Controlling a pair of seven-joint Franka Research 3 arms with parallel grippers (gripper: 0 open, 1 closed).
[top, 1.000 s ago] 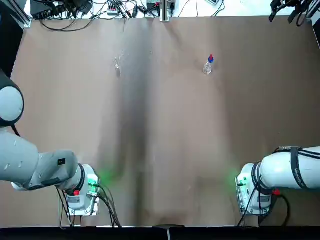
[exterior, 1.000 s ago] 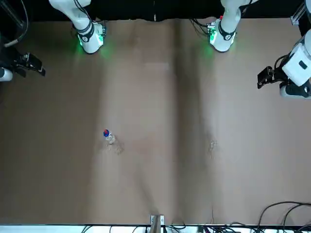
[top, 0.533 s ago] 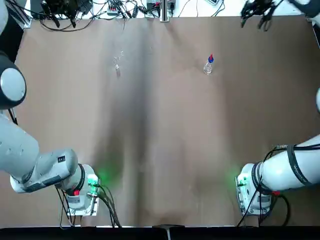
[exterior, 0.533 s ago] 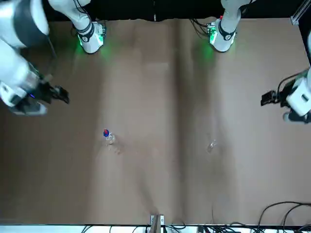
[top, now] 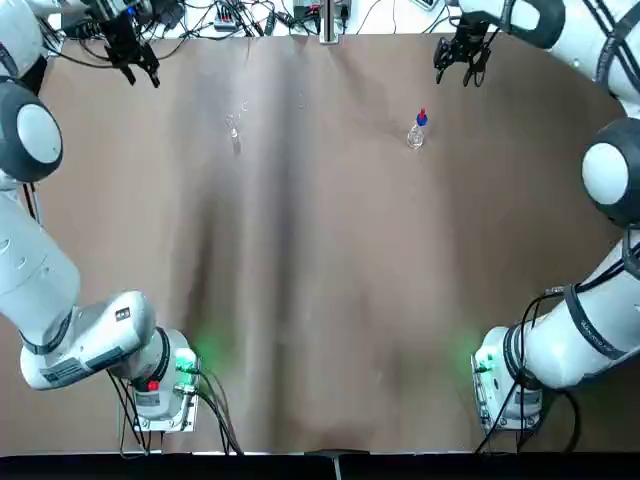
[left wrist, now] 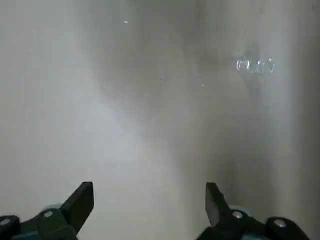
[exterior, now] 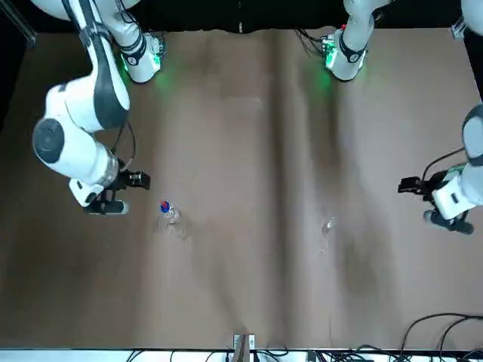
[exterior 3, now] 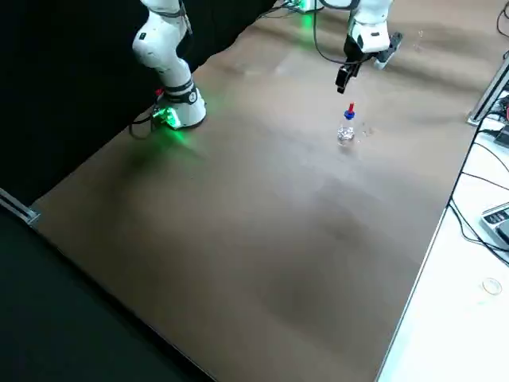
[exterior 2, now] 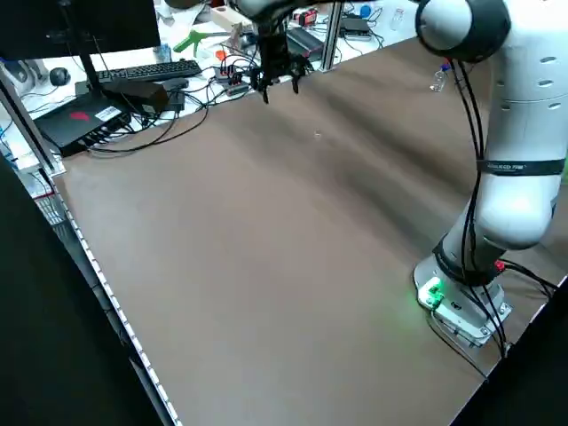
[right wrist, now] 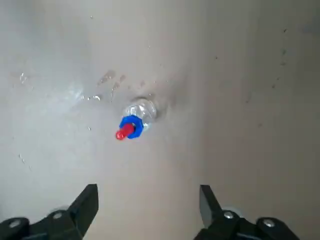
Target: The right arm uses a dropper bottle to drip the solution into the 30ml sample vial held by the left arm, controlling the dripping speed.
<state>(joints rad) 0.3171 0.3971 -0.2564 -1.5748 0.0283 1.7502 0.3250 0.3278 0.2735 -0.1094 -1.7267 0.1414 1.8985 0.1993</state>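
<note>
The dropper bottle [top: 417, 131], clear with a blue collar and red bulb, stands upright on the brown table toward the far right. My right gripper [top: 455, 70] hovers just beyond it, open and empty; the right wrist view shows the dropper bottle [right wrist: 134, 120] ahead of the spread fingers [right wrist: 87, 202]. The sample vial [top: 235, 126], clear and faint, rests on the table toward the far left. My left gripper [top: 143, 70] hangs open near the far left corner, well apart from it. In the left wrist view the sample vial [left wrist: 255, 65] lies off to one side, away from the gripper [left wrist: 148, 205].
The brown table [top: 320, 300] has both arm bases [top: 165, 385] at its near edge. Cables and a keyboard [exterior 2: 146, 71] lie beyond the far edge. A metal post [top: 328, 20] stands at the far edge's middle.
Both arms have swung in over the far part of the table. The right gripper came from the far right corner toward the dropper bottle, and the left gripper entered at the far left.
</note>
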